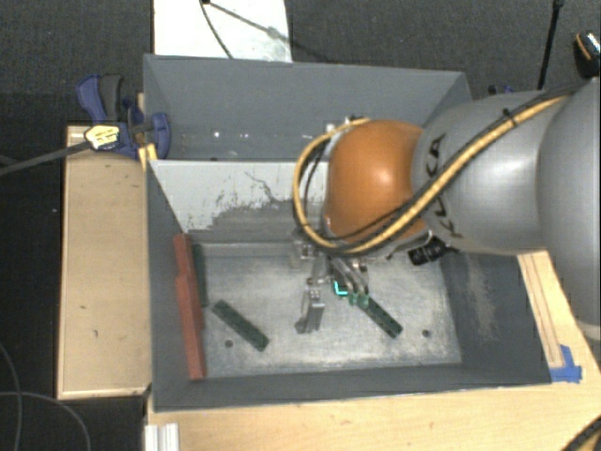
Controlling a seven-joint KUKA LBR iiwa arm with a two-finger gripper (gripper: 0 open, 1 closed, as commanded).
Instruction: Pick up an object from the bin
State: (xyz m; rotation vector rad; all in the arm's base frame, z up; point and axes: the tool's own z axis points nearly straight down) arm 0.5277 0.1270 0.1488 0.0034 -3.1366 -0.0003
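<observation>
Evidently the fingers (310,314) hang spread and empty, low over the bin (254,285) floor beside the right-hand dark green bar (379,317), I judge to straddle it.

A long reddish-brown bar (189,310) is seen laid flat against the left wall of the grey metal bin (310,111). A shorter dark green bar (239,325) is shown lying slantwise on the scratched floor near it, the two not touching.
</observation>
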